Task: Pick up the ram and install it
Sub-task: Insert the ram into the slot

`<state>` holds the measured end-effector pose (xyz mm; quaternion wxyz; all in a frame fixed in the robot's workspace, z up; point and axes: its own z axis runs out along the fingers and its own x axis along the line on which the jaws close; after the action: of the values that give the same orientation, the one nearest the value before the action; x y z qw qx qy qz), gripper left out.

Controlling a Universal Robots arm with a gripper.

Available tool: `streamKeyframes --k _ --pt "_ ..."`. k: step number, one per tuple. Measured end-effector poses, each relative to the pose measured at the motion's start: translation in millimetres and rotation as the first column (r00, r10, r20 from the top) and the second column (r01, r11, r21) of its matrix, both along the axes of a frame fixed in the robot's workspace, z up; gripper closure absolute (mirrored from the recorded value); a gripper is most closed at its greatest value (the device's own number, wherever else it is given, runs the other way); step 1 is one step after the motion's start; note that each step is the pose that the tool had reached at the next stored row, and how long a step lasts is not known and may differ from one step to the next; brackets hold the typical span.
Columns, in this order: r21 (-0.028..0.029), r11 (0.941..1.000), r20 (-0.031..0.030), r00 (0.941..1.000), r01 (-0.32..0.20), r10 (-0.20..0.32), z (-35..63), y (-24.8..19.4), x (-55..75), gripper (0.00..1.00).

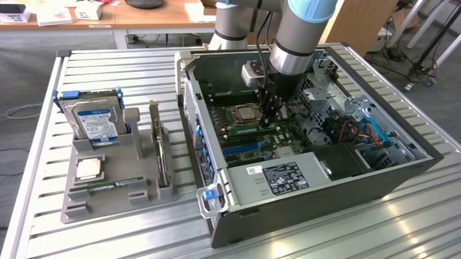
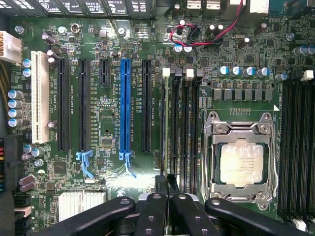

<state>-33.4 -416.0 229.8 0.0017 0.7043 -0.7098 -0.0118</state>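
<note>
A: Gripper (image 1: 271, 121) state?
B: Narrow, pinching the ram (image 2: 162, 132) edge-on, inside the PC case (image 1: 403, 172).
A: Where's the ram?
B: Upright along the memory slots (image 2: 184, 128), 6 o'clock of the processor (image 1: 245, 114) in the exterior view.

Slatted metal table (image 1: 108, 237), grey parts tray (image 1: 108, 208) toward the exterior view's left, open computer case (image 1: 324, 199) beside it

A hard drive (image 1: 94, 121) is standing in a grey holder (image 1: 108, 208), a silver chip (image 1: 88, 169) is lying flat there, and an open computer case (image 1: 346, 199) is sitting alongside.
</note>
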Motion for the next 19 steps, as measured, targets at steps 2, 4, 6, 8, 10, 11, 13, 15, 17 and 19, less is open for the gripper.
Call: streamKeyframes --k 2,4,6,8,10,11,13,15,17,19 --pt "-0.0001 1.0000 0.0000 1.0000 0.000 0.000 -0.9 0.0 0.0 0.88" --pt "0.0000 1.0000 0.0000 1.0000 0.000 0.000 -1.3 0.0 0.0 0.88" --pt "0.0000 1.0000 0.0000 1.0000 0.000 0.000 -1.7 0.0 0.0 0.88" --pt "0.0000 1.0000 0.0000 1.0000 0.000 0.000 -2.1 0.0 0.0 0.88" --pt "0.0001 1.0000 0.0001 1.0000 0.000 0.000 -2.8 0.0 0.0 0.88" --pt "0.0000 1.0000 0.0001 1.0000 0.000 0.000 -3.1 0.0 0.0 0.88" --pt "0.0000 1.0000 0.0000 1.0000 0.000 0.000 -3.8 0.0 0.0 0.88" --pt "-0.0002 1.0000 -0.0001 1.0000 0.000 0.000 -4.0 0.0 0.0 0.88" --pt "-0.0002 1.0000 -0.0001 1.0000 0.000 0.000 -4.0 0.0 0.0 0.88" --pt "0.0000 1.0000 0.0000 1.0000 0.000 0.000 -4.1 0.0 0.0 0.88"
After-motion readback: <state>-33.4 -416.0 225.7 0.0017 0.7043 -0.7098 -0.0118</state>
